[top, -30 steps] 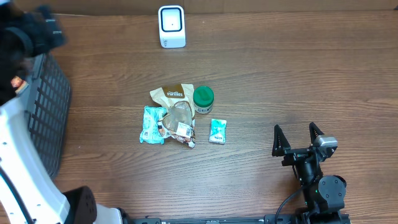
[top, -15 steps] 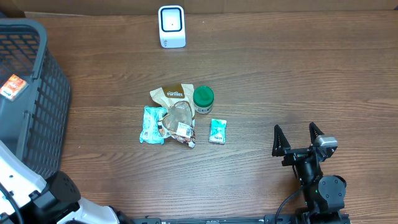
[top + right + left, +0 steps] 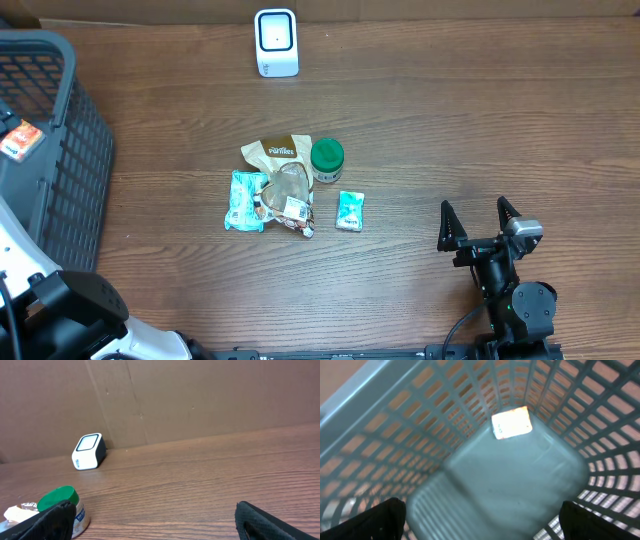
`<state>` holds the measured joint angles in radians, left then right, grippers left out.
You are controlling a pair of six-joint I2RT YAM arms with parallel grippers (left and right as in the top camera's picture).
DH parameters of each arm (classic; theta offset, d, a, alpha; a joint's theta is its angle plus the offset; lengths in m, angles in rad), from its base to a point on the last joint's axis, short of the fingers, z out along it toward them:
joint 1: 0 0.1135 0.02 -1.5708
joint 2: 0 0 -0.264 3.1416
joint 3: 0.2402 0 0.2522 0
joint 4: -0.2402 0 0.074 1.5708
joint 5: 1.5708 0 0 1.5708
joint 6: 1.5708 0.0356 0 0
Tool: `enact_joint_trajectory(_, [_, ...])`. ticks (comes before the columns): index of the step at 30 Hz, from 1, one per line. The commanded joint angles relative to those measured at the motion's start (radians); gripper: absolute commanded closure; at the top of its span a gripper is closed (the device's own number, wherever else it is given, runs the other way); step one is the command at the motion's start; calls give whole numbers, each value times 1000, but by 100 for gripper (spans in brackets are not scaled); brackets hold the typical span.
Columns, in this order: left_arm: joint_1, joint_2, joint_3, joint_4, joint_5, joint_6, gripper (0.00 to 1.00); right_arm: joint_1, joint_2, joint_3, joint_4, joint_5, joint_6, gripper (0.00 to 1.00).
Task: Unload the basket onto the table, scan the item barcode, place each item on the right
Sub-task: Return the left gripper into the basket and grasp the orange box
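A white barcode scanner [image 3: 276,42] stands at the table's far edge, also seen in the right wrist view as the scanner [image 3: 89,451]. Mid-table lie a brown pouch [image 3: 275,152], a green-lidded jar [image 3: 327,158], a clear snack bag [image 3: 288,195], a teal packet [image 3: 246,200] and a smaller teal packet [image 3: 350,210]. My right gripper [image 3: 480,222] is held open above the table to their right, holding nothing. In the blurred left wrist view my left gripper [image 3: 481,505] hangs open above the inside of the grey basket [image 3: 365,435], where a small orange-white packet [image 3: 511,422] lies.
The grey basket [image 3: 60,150] fills the table's left edge, with the orange packet [image 3: 14,140] inside it. The left arm's white and black body [image 3: 60,300] sits at the lower left corner. A brown cardboard wall [image 3: 200,395] backs the table.
The left arm, a dark blur over the basket's far corner a second ago, has swung out of that spot. The basket's far corner now shows. The right arm has not moved.
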<state>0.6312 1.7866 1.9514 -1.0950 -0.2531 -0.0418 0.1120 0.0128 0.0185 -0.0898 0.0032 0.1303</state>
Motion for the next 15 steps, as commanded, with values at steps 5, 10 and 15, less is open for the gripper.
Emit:
enact_joint_trajectory(5, [10,30,-154,167,18,187,1,-3,-10,-10,6,-6,-1,0])
enact_joint_trajectory(10, [10,87,-159,210,19,216,1,-3,-10,-10,6,-6,-1,0])
enact_joint_trajectory(15, [10,150,-159,232,18,299,0,-3,-10,-10,6,-6,-1,0])
